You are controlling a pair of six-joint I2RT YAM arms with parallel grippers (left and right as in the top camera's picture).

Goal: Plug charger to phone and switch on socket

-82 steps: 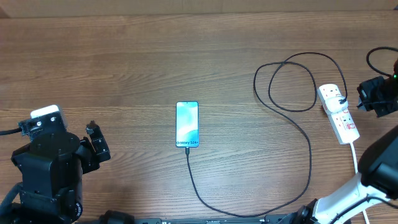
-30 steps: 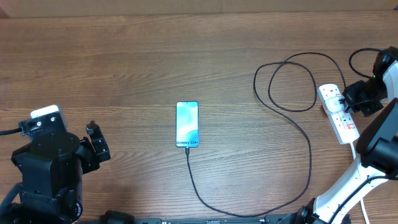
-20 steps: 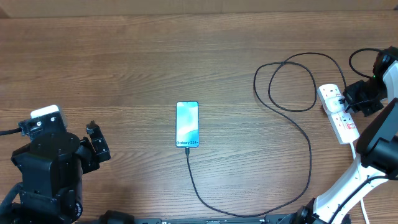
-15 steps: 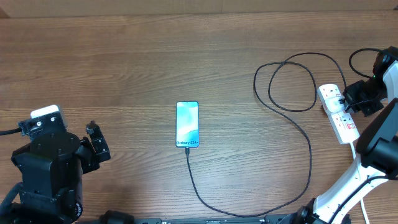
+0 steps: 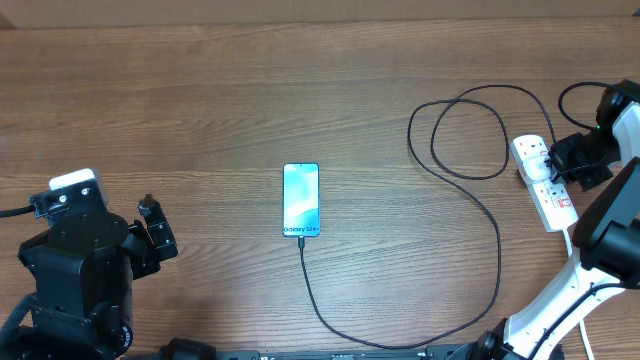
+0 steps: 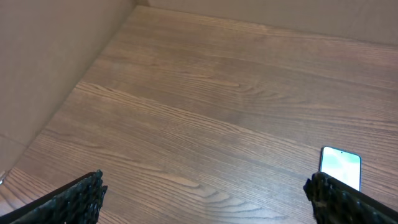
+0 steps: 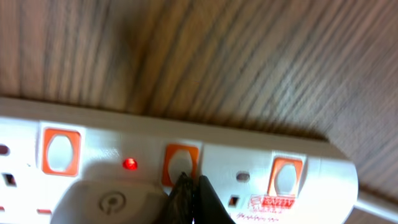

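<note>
The phone [image 5: 301, 200] lies mid-table with its light blue screen up, and shows in the left wrist view [image 6: 341, 167]. The charger cable [image 5: 497, 235] runs from the phone's near end in loops to the white socket strip [image 5: 544, 182] at the right. My right gripper [image 5: 560, 160] is shut, fingertips [image 7: 190, 186] pressed on an orange switch [image 7: 180, 163] of the strip [image 7: 249, 168]. A red light [image 7: 129, 164] glows beside that switch. My left gripper [image 5: 155, 230] is open and empty at the near left, far from the phone.
A thick white cord [image 5: 571, 250] leaves the strip toward the near right edge. A white plug body [image 7: 112, 199] sits in the strip left of my right fingers. A cardboard wall [image 6: 56, 56] stands along the table's left side.
My right gripper moved left and down onto the strip from 2.7 s ago. It is moving now. The left arm, phone and cable have not moved.
</note>
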